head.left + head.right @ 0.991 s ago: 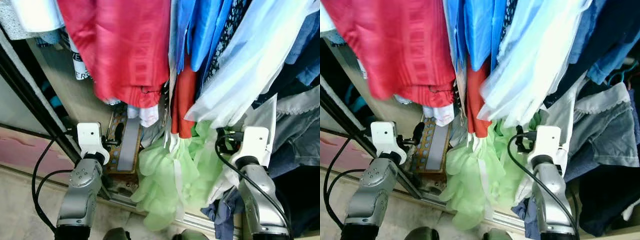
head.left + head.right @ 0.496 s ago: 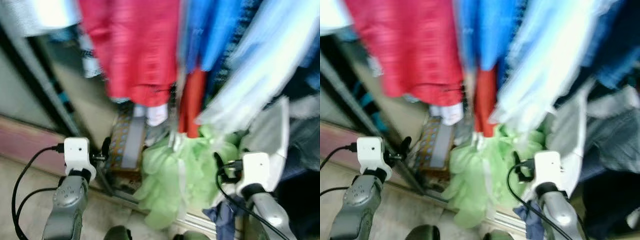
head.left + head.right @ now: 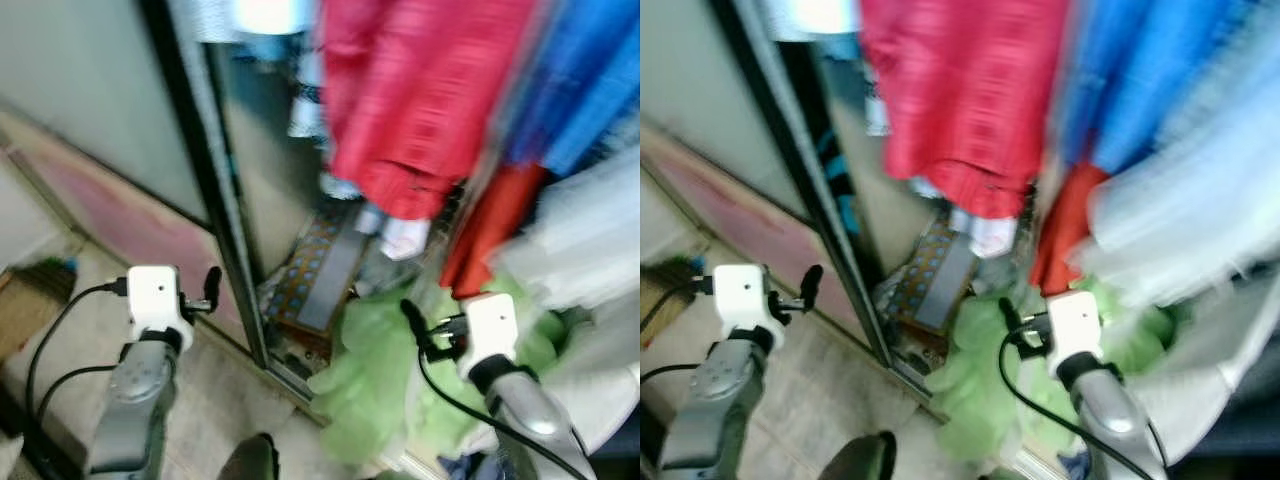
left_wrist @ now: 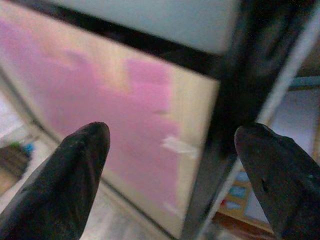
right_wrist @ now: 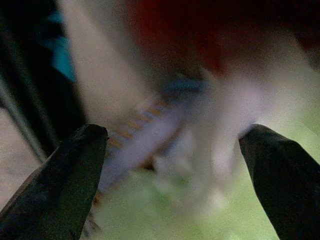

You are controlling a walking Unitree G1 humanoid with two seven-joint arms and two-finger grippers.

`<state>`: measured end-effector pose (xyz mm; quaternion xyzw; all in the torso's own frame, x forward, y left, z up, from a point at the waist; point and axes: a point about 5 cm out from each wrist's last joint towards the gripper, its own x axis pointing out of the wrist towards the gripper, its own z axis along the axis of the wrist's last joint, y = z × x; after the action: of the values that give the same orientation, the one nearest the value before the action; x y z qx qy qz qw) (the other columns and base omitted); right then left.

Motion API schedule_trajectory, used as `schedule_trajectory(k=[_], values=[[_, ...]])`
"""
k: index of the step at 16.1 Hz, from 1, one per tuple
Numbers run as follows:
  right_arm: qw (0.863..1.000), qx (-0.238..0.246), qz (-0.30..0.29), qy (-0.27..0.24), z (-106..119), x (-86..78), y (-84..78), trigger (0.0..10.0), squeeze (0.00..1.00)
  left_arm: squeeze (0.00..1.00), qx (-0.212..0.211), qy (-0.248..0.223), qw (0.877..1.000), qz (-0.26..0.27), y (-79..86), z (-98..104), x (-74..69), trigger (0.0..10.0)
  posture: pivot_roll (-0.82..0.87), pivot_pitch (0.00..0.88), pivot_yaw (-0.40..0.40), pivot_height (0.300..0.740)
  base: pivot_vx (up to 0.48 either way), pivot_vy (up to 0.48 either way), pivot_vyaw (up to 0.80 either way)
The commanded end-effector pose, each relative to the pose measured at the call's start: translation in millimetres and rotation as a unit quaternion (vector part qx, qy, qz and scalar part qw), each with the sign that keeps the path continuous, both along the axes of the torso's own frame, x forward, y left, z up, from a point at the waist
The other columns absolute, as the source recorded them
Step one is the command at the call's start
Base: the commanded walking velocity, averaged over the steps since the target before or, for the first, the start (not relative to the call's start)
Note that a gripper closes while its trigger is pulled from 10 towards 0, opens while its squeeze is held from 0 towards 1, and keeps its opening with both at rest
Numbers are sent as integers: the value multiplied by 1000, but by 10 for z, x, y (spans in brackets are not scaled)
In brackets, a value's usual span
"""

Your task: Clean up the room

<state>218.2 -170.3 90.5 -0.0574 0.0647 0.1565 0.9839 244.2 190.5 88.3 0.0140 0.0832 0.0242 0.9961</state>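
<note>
Left eye view: blurred by motion. A red garment (image 3: 415,110) hangs on the rail inside a wardrobe, with blue clothes (image 3: 580,90) and a pale, near-white garment (image 3: 590,250) to its right. Below them a crumpled light-green garment (image 3: 385,380) lies heaped at the wardrobe's bottom edge, beside a flat patterned box (image 3: 320,275) leaning on the wardrobe floor. The dark door frame (image 3: 215,200) runs down the left part, and the hanging clothes are cut off at the top. The left gripper (image 3: 210,285) hovers outside the frame, over the tiled floor (image 3: 60,330). The right gripper (image 3: 412,318) hangs just over the green heap.

Right eye view: the same scene, equally smeared; the right gripper's fingers are hard to make out against the green cloth.

Left wrist view: the two black fingers (image 4: 75,175) stand wide apart, holding nothing, facing a pink panel (image 4: 125,125) and the dark frame.

Right wrist view: dark and blurred. The fingers (image 5: 55,185) are spread wide and empty; between them show the patterned box, pale cloth and green cloth.
</note>
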Motion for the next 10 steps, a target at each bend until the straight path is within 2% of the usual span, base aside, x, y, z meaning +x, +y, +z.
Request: schedule_trajectory(k=[1,3,4,5,6,7,8,9,10], values=[[1000,11,17,-6,33,17,33,10000,0,0,-2,-1,1000,6,0,18,23,10000,5,86,-24,740,0,0,800],[999,14,48,6,28,23,70,10000,0,0,2,-2,1000,23,-2,31,50,10000,4,90,-27,740,0,0,800],[997,21,70,18,15,19,95,10000,0,0,48,8,996,77,68,63,25,10000,2,92,-22,740,0,0,800],[997,19,72,18,17,18,91,10000,0,0,74,17,990,117,123,110,-29,10000,1,93,-21,740,0,0,800],[997,15,69,19,16,11,73,10000,0,0,92,6,988,123,99,232,-103,10000,6,94,-21,740,0,0,800],[998,17,60,23,7,6,56,10000,0,0,91,-2,987,131,116,335,-149,10000,13,96,-22,740,0,0,800],[998,19,58,28,-7,3,47,10000,0,0,83,7,988,128,105,447,-145,10000,20,98,-24,740,0,0,800],[997,15,64,28,-13,1,52,10000,0,0,93,0,989,119,55,543,-122,10000,24,97,-24,740,0,0,800],[997,12,67,26,-20,1,65,10000,0,0,113,-33,991,67,-125,734,-38,10000,32,95,-26,740,0,0,800]])
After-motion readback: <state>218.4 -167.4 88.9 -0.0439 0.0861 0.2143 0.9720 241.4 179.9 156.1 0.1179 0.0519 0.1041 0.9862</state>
